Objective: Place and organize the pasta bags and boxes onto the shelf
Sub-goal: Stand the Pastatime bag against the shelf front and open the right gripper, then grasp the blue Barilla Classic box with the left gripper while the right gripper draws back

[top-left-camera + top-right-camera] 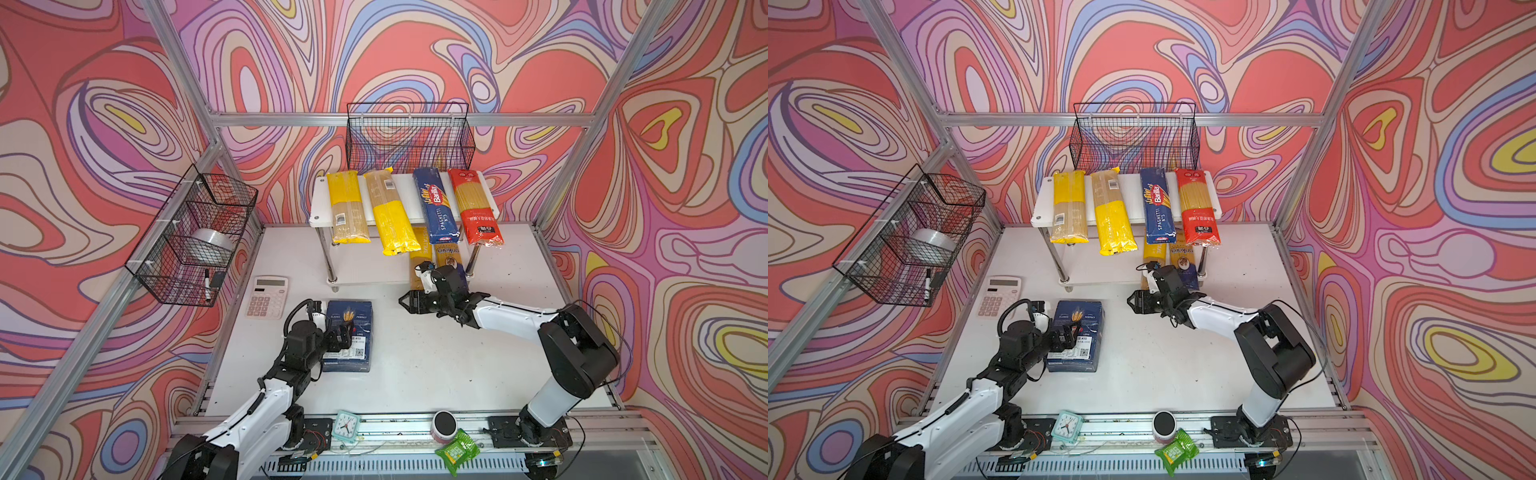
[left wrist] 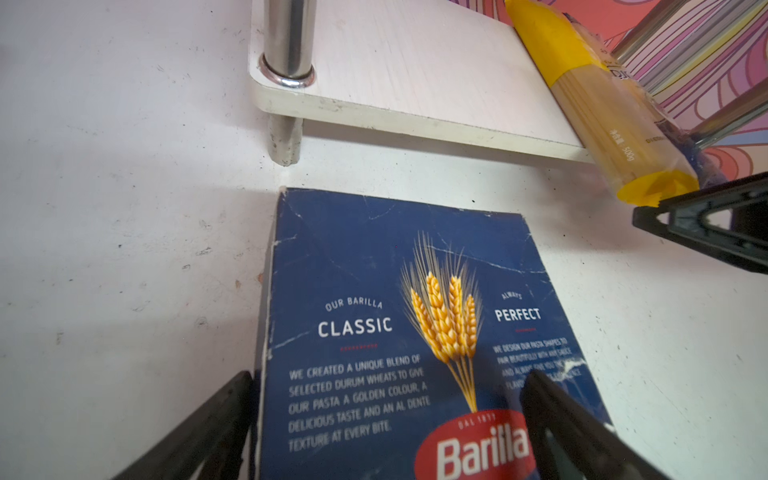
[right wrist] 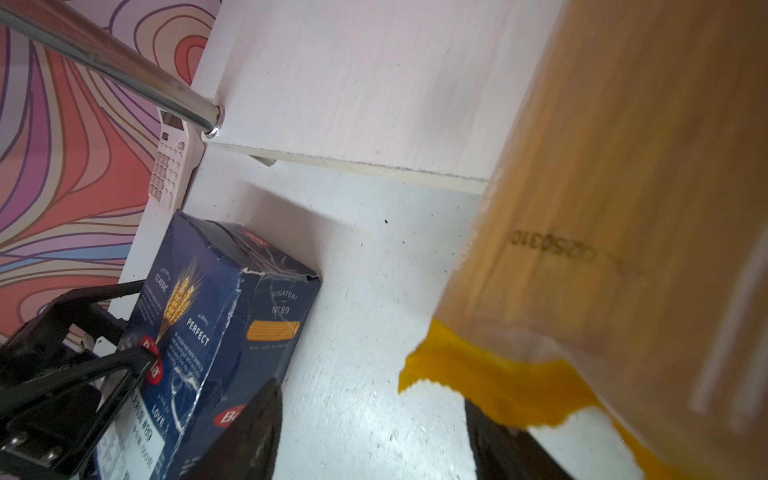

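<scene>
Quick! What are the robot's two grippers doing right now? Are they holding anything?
Left gripper: open, with its fingers either side of one edge of the navy Barilla box, not gripping it.
Right gripper: open, holding nothing.

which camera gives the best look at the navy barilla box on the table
The left wrist view: the navy Barilla box is large in its lower middle, its printed face readable. The right wrist view shows its torn corner and side panel; both top views show it small, partly covered.
</scene>
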### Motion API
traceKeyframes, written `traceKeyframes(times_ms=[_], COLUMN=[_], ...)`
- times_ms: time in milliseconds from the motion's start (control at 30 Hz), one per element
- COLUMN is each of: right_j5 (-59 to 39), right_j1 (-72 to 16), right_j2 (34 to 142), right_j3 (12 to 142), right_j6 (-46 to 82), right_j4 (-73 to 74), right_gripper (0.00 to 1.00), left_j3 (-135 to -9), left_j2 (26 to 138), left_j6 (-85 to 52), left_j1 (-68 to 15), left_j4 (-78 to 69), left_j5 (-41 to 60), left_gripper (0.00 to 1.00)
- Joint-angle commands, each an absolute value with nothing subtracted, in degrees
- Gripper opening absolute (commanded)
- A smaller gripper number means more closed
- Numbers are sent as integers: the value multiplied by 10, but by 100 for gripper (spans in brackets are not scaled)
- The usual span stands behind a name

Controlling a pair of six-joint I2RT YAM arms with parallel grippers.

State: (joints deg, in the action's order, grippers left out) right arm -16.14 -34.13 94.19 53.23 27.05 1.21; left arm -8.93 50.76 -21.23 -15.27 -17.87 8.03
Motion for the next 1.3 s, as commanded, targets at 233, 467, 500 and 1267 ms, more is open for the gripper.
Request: traceKeyframes(times_ms=[233,467,500,1267], right_j5=[-119,-96,-91,-83], right_j1=[-383,-389,-389,-388], right_j2=[779,721,713,673], right_j3=[459,420,416,356], right_j6=[260,270,266,273], right_j4=[-61,-55,-56,9], right_gripper=[71,71,71,71], left_j3=[-206,-247,-253,-394], left_j2=[509,567,576,759], left_j6=[-238,-227,-222,-198], left_j1=[-152,-152,-153,-153], left_j4=[-36,-16,-10,59], left_j5=[15,18,20,103], left_gripper=[100,100,100,100])
